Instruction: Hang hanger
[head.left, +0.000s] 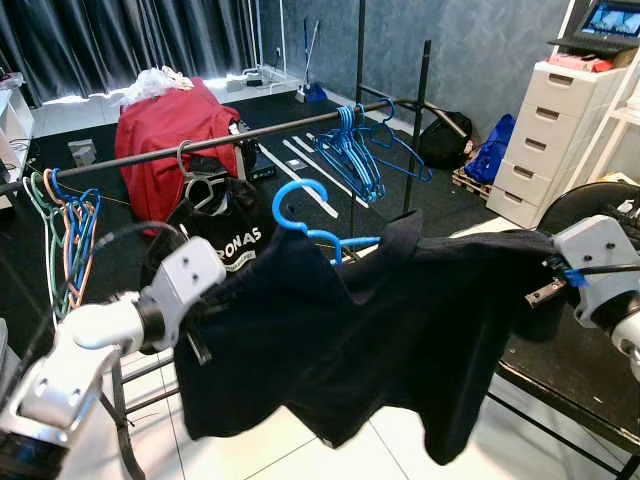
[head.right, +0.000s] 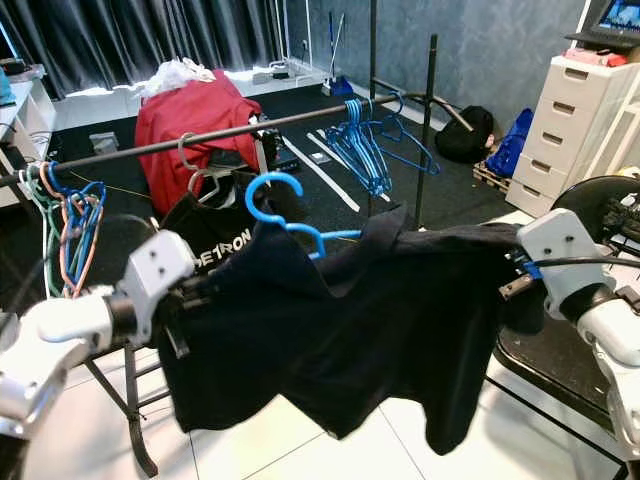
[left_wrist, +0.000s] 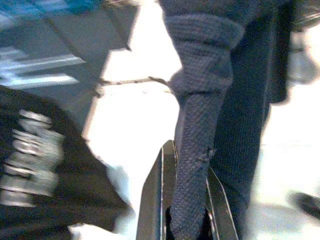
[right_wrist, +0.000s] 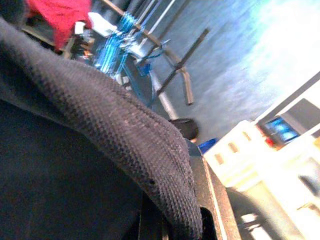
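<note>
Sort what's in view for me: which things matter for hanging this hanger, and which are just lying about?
Job in hand:
- blue hanger inside the dark shirt
- left pincer and right pincer, each clamped on the shirt
- clothes rail

Lying about:
- empty blue hangers and mixed hangers on the rail
- red garment
- white drawer unit
- blue bag

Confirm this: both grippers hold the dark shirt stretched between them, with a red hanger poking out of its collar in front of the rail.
Not quite: the hanger is blue, not red, as the left eye view shows. The rest holds: the left gripper and right gripper hold the dark shirt stretched between them in front of the rail.
</note>
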